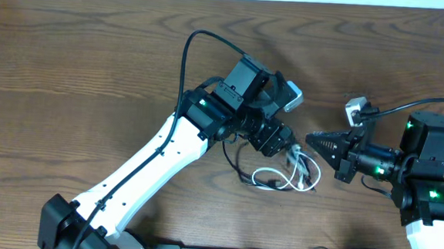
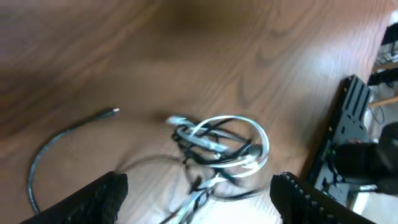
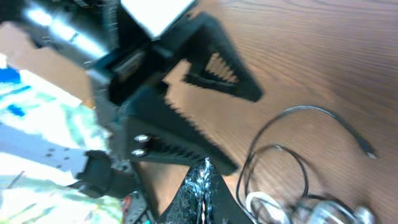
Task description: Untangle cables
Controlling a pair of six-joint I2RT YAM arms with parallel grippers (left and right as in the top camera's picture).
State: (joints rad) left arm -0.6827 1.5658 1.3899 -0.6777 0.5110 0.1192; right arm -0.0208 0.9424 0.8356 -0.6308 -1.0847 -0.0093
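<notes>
The left claw (image 2: 199, 186) is spread wide. In its own wrist view its two dark fingers (image 2: 102, 199) stand at the lower corners of the frame, with the cables (image 2: 217, 143) lying on the worktop (image 1: 95, 55) in the gap between them. The fingers do not appear to touch the cables. The right wrist view shows the same claw from the front, with both toothed inner faces bare.

The right claw (image 3: 202, 183) has its fingers pressed together into a point. It is aimed at the left claw from just beside it. A pale glint sits along the seam at its tip, and I cannot tell whether a cord is pinched there.

The cables form a small knot of white and black loops in front of the left arm. One black cord (image 2: 56, 146) curves away from the knot and ends in a silvery plug (image 2: 114, 112).

Both wrist views are blurred. The knot's crossings cannot be traced, and part of it is cut off at the bottom of the right wrist view.
</notes>
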